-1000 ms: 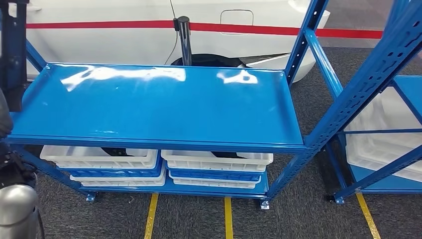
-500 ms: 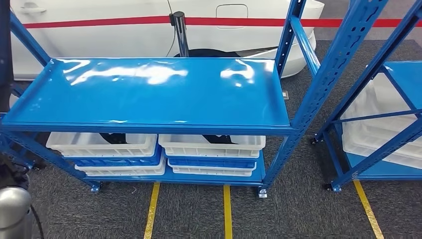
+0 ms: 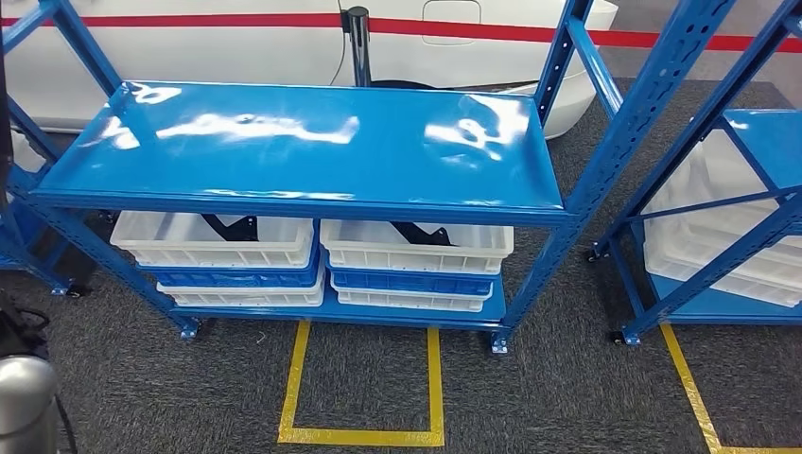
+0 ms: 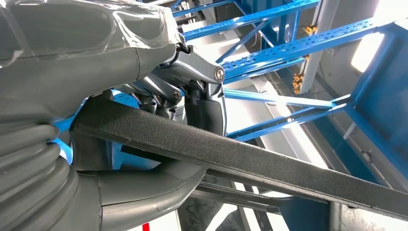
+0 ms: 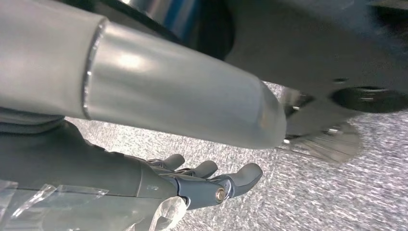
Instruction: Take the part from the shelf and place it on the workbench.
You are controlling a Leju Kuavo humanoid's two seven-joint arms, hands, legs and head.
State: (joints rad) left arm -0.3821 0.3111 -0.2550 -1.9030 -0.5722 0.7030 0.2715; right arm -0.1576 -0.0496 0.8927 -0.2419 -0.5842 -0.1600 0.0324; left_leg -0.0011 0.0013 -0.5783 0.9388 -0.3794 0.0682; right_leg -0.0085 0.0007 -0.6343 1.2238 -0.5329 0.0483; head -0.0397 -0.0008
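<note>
Two hands in the wrist views, left hand [image 4: 159, 120] wrapped around a long black part [image 4: 250, 161] beside the blue shelf [image 3: 303, 151], right hand [image 5: 192, 185] holding nothing, fingers spread over grey carpet [image 5: 337, 192], white bins [image 3: 416, 248] below.

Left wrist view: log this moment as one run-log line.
left hand: grips black part | right hand: holds nothing, fingers apart | shelf: top bare | phase: carrying

Premises present as an industrial workshop or vehicle-parts storage area. Evidence: blue perforated-steel shelving [image 3: 312, 151], stacked white and blue plastic crates [image 3: 416, 248] on the lower tier, yellow floor-marking tape [image 3: 364, 435] on grey carpet, white car body [image 3: 236, 38] behind.
</note>
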